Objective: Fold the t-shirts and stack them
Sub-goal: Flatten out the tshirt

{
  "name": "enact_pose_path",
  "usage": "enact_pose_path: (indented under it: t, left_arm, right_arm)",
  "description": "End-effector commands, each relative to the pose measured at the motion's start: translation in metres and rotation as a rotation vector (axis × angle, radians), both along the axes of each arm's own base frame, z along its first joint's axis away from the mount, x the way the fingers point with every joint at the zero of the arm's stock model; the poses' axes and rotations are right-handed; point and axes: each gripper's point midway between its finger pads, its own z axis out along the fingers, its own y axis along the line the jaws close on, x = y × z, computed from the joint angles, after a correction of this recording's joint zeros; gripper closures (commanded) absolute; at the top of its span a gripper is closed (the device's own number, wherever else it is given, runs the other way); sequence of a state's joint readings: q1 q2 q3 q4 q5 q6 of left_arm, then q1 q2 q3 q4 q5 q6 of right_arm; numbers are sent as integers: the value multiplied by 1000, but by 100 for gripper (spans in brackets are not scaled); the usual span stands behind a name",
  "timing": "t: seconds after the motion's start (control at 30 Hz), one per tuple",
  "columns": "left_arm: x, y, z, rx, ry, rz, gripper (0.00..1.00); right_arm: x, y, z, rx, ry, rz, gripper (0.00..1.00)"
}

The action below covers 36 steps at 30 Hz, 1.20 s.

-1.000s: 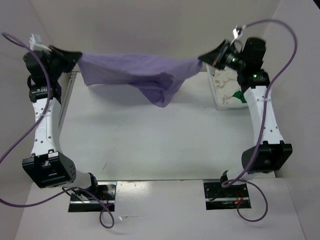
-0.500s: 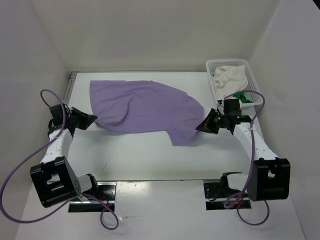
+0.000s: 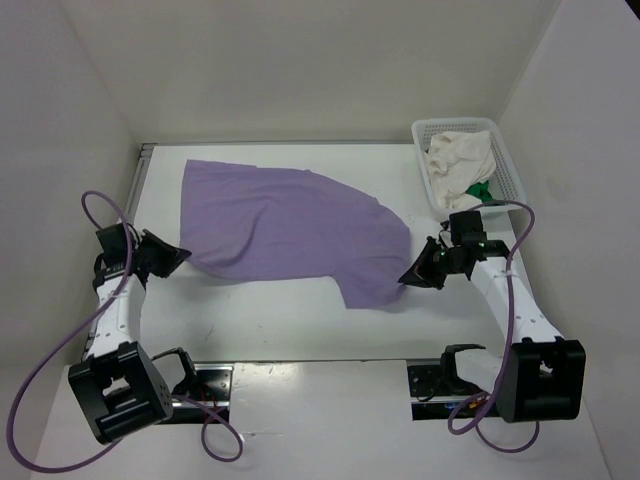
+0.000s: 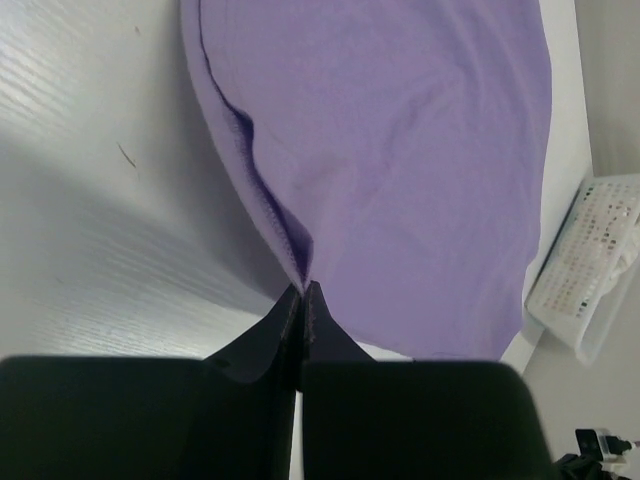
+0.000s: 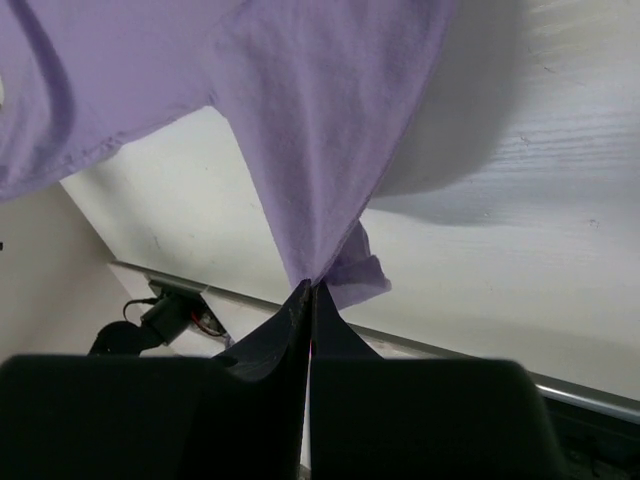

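Observation:
The lavender t-shirt (image 3: 290, 225) lies spread over the white table, its far edge flat and its near corners lifted. My left gripper (image 3: 183, 255) is shut on the shirt's near left edge (image 4: 300, 260), low over the table. My right gripper (image 3: 405, 279) is shut on the near right corner (image 5: 320, 240), where a small flap hangs below the pinch. A cream t-shirt (image 3: 462, 155) and a bright green t-shirt (image 3: 480, 189) sit bunched in the basket at the back right.
The white mesh basket (image 3: 500, 135) stands against the right wall at the back. White walls close in the table on the left, the back and the right. Metal mounting plates (image 3: 185, 385) lie at the near edge by the arm bases.
Both arms have come down and toward the near edge with the lavender shirt. It hung stretched in the air between them a second ago; now it lies spread on the table.

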<state>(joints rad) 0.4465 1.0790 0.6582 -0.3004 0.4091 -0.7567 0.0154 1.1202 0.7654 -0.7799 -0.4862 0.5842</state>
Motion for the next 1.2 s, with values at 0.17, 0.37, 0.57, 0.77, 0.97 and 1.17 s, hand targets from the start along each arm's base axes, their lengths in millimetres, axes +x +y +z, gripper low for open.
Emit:
enact_pose_path:
  t: [0.17,0.37,0.57,0.77,0.97,1.17]
  left_arm:
    - [61,-25,94,-41,-217,-164,100]
    - [111,-38,259,37,-551,-247,100]
    - [87,-56,380,81,-795,-317,100]
    - [27,-65,506,248,-1062,-282,100]
    - [-30,-73,573,369,-1237,-234,100]
    - [-20,-58,572,418,-1207,-164,100]
  right_arm:
    - [103,15,165,80,-496,50,100]
    - [146,24,349,99,-924,111,100]
    - [91,54,449,94,-1226,200,100]
    - [25,43,547,75,-1545,170,100]
    - [-29,22,621,106,-1781,57,100]
    - [-15,3,653,92,-1895,-112,100]
